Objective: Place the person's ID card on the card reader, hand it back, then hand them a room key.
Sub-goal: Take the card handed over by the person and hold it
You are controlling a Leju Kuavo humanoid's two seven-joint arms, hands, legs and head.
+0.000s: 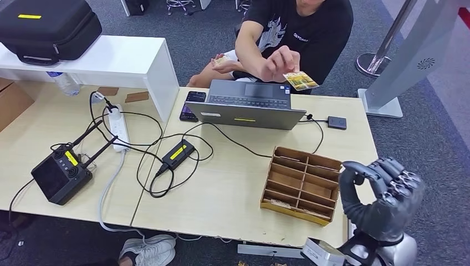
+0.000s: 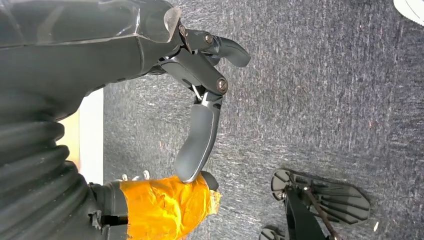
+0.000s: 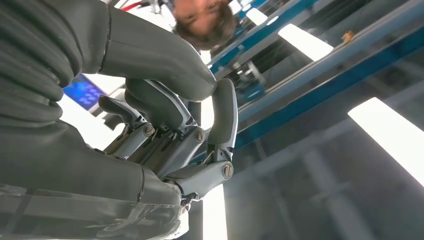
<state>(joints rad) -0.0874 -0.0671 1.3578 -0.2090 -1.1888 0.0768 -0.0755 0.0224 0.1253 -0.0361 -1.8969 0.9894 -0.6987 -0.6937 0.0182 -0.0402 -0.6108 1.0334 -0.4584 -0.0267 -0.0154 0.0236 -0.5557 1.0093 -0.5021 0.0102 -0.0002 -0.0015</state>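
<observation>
I see the person (image 1: pixel 288 27) seated behind the counter (image 1: pixel 221 194), pinching the ID card (image 1: pixel 300 81) in 1 raised hand (image 1: pixel 280 62) above the open laptop (image 1: pixel 248 104). My right robot hand (image 1: pixel 382 197) is raised at the counter's near right corner, just beside the wooden divided tray (image 1: pixel 302 184), fingers curled and spread, holding nothing. My left robot hand (image 2: pixel 200 100) hangs over grey carpet (image 2: pixel 325 100), index fingertip closed against the orange-taped thumb and empty. A small black box (image 1: pixel 336 122) on a cable lies right of the laptop; a phone (image 1: pixel 193 105) lies to its left.
</observation>
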